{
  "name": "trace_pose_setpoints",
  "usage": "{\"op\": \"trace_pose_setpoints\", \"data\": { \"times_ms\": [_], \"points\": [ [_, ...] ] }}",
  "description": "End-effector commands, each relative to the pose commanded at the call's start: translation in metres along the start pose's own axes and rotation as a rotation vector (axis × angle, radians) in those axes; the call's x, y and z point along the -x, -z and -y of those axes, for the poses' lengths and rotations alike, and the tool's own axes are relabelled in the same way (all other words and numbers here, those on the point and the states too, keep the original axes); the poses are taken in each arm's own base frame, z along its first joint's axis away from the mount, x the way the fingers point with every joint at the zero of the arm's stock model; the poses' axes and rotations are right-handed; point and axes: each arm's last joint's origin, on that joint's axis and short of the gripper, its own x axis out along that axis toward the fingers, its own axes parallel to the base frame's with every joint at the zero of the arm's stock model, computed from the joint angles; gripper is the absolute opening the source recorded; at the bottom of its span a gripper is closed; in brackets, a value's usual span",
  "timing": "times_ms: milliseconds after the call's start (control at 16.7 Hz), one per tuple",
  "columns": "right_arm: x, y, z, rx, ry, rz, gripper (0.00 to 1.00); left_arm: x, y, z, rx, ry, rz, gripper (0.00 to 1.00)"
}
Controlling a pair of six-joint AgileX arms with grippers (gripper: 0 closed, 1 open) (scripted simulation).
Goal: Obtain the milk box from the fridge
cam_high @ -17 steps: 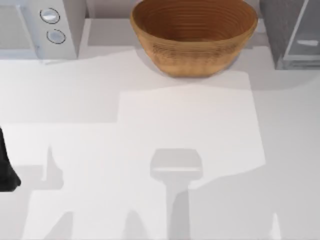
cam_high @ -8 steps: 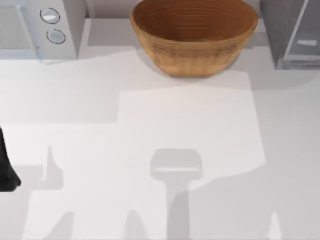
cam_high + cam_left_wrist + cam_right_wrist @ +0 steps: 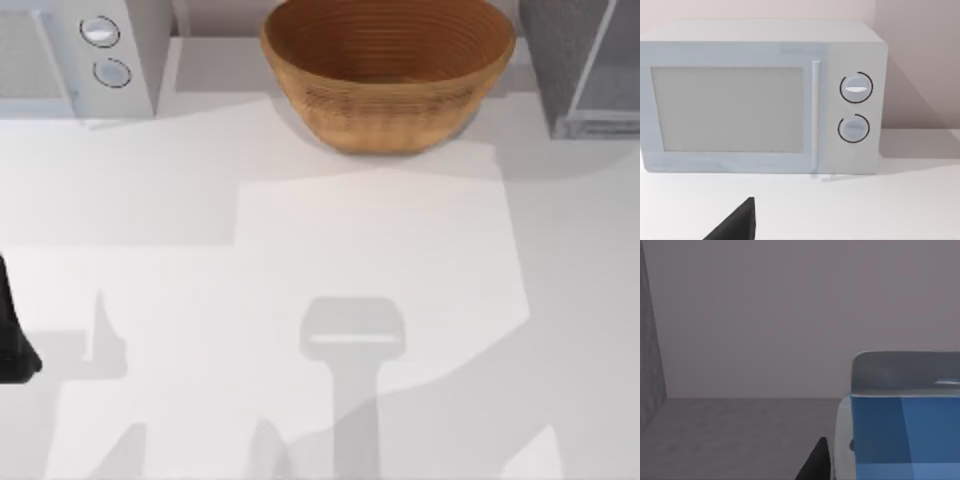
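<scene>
top view: fridge (image 3: 585, 65) panel lost its bright glint, table shadows shifted; we judge right arm has gone deeper inside. left wrist view: left pincer parked facing microwave (image 3: 762, 97); spread unclear. right wrist view: milk box (image 3: 902, 432) just beside right pincer fingertip (image 3: 816, 462); grip unclear, carton not yet out.

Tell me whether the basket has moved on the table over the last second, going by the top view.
No. The basket sits at the same spot between the light grey box with two knobs and the fridge, at the table's far edge.
</scene>
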Motion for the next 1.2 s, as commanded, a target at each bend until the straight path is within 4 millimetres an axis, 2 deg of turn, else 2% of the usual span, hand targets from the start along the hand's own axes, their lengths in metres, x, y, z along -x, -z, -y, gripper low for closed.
{"op": "trace_pose_setpoints", "data": {
  "times_ms": [180,300,480,720,840,960,1200],
  "points": [
    [0.0,0.001,0.0,-0.001,0.0,0.0,0.0,0.0,0.0,0.0,0.0,0.0,0.0,1.0],
    [0.008,-0.002,0.002,0.002,0.004,0.008,0.0,0.0,0.0,0.0,0.0,0.0,0.0,1.0],
    [0.034,-0.003,0.004,0.004,0.009,0.011,0.0,0.0,0.0,0.0,0.0,0.0,0.0,1.0],
    [0.079,0.004,0.002,-0.005,0.004,-0.015,0.0,0.0,0.0,0.0,0.0,0.0,0.0,1.0],
    [0.094,0.003,0.001,-0.004,0.001,-0.008,0.0,0.0,0.0,0.0,0.0,0.0,0.0,1.0],
    [0.1,0.001,0.0,-0.002,0.0,-0.001,0.0,0.0,0.0,0.0,0.0,0.0,0.0,1.0],
    [0.099,0.003,-0.001,-0.005,-0.005,-0.007,0.0,0.0,0.0,0.0,0.0,0.0,0.0,1.0]
  ]
}}
